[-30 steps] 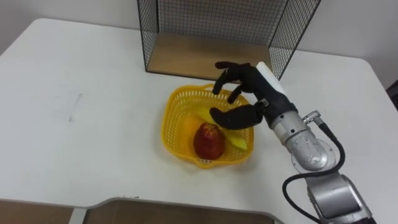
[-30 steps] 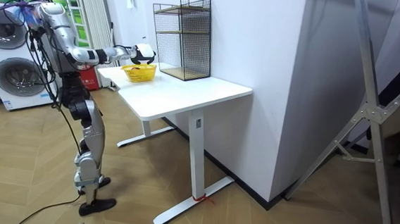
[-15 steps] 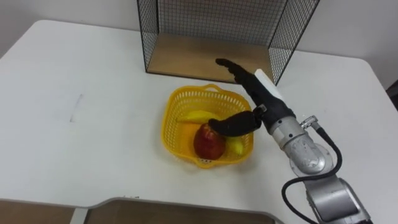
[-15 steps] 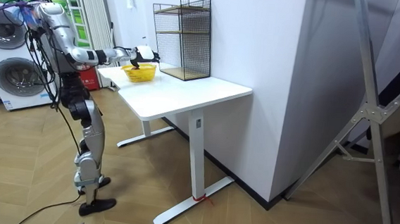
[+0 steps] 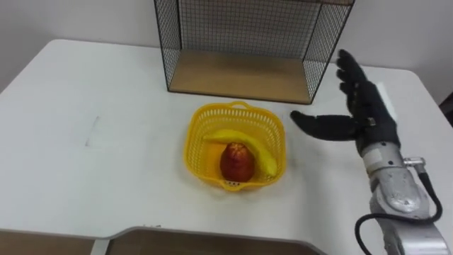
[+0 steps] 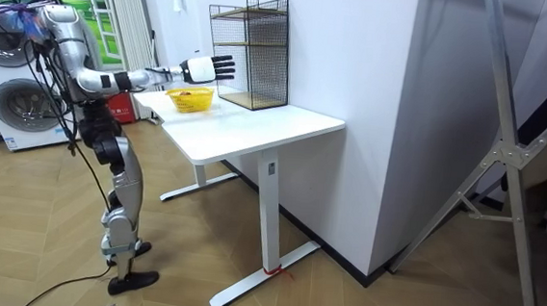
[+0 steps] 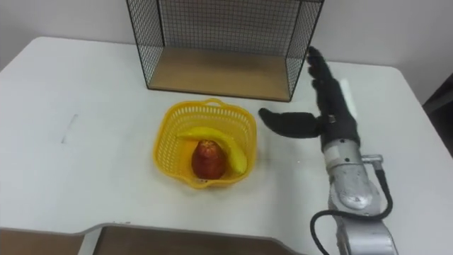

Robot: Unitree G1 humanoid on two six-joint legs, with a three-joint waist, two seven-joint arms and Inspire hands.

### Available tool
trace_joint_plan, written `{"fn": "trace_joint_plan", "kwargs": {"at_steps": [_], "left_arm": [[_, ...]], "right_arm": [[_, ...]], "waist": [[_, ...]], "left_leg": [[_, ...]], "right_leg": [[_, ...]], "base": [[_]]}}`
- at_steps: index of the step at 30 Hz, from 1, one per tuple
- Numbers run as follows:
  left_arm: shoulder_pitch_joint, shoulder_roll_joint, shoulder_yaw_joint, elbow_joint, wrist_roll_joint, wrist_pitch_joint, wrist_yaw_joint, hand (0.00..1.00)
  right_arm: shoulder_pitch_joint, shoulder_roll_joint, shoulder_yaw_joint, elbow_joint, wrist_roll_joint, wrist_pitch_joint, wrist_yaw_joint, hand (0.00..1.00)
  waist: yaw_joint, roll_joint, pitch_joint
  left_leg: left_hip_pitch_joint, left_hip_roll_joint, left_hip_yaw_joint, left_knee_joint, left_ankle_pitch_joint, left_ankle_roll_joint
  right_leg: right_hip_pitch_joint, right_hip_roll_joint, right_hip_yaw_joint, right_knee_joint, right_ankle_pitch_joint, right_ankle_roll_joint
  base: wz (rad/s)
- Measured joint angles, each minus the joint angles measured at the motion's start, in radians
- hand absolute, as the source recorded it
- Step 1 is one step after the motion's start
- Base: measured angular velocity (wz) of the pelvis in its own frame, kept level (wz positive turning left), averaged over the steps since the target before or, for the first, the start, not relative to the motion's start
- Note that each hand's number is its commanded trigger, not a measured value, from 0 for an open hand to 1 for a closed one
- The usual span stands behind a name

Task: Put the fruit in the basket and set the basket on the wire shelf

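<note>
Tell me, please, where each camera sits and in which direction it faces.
Left eye view: on the robot's head, facing down and forward at the white table, yellow basket and wire shelf; its open right hand shows at the right.
Right eye view: beside it, same direction, same right arm.
Room view: standing in the room, facing the table and shelf; the whole robot stands at the room view's left.
All three share the basket, shelf and right hand.

Eye cams: close, down onto table (image 5: 106, 92); room cam: far off, same table.
</note>
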Motion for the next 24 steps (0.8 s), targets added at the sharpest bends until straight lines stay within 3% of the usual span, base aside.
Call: {"fn": "trace_joint_plan", "kwargs": {"at_steps": [3, 8, 12, 15, 19, 22, 24], "left_arm": [[0.004, 0.0, 0.075, -0.053, -0.015, -0.025, 0.101, 0.0], [0.02, -0.003, 0.089, -0.152, -0.126, -0.037, 0.258, 0.0], [0.021, -0.009, 0.15, -0.372, -0.126, -0.044, 0.434, 0.0], [0.006, -0.013, 0.188, -0.531, -0.12, -0.083, 0.572, 0.0], [0.003, -0.025, 0.233, -0.781, 0.004, -0.096, 0.735, 0.0], [-0.001, -0.026, 0.234, -0.93, 0.069, -0.122, 0.811, 0.0], [-0.002, -0.026, 0.233, -0.984, 0.103, -0.134, 0.843, 0.0]], "right_arm": [[0.032, -0.001, -0.092, -0.008, 0.047, -0.029, -0.079, 0.0], [0.092, 0.0, -0.143, -0.006, 0.12, -0.034, -0.197, 0.0], [0.145, 0.007, -0.146, -0.006, 0.139, -0.034, -0.278, 0.0], [0.174, 0.011, -0.15, -0.006, 0.14, -0.034, -0.312, 0.0], [0.19, 0.016, -0.155, -0.006, 0.14, -0.034, -0.354, 0.0], [0.193, 0.016, -0.155, -0.007, 0.141, -0.035, -0.353, 0.0], [0.204, 0.018, -0.153, -0.007, 0.141, -0.045, -0.351, 0.0]], "waist": [[-0.005, 0.007, -0.0007], [-0.013, 0.026, -0.0063], [0.008, 0.036, -0.0068], [0.024, 0.039, -0.0072], [0.028, 0.029, -0.0073], [0.033, 0.027, -0.0069], [0.037, 0.029, -0.0064]], "left_leg": [[-0.004, 0.0, 0.0, -0.005, 0.0, 0.0], [-0.001, 0.0, 0.004, -0.008, 0.0, 0.0], [0.003, 0.002, 0.009, -0.01, 0.001, -0.002], [0.005, 0.001, 0.007, -0.014, 0.001, -0.002], [0.002, 0.001, 0.004, -0.008, 0.001, -0.002], [0.004, 0.001, 0.001, -0.01, 0.001, -0.002], [0.006, 0.001, 0.004, -0.012, 0.001, -0.002]], "right_leg": [[-0.004, 0.001, 0.003, 0.0, 0.0, 0.0], [-0.004, 0.001, 0.004, 0.0, 0.0, 0.0], [-0.007, 0.003, 0.018, 0.0, 0.0, 0.0], [-0.005, 0.002, 0.017, 0.002, 0.0, 0.0], [-0.007, 0.002, 0.008, 0.002, 0.0, 0.0], [-0.005, 0.002, 0.003, 0.002, 0.0, 0.0], [-0.007, 0.004, 0.023, 0.001, 0.0, 0.0]], "base": [[0.0], [-0.03], [-0.06], [0.0], [0.02], [0.02], [-0.04]]}}
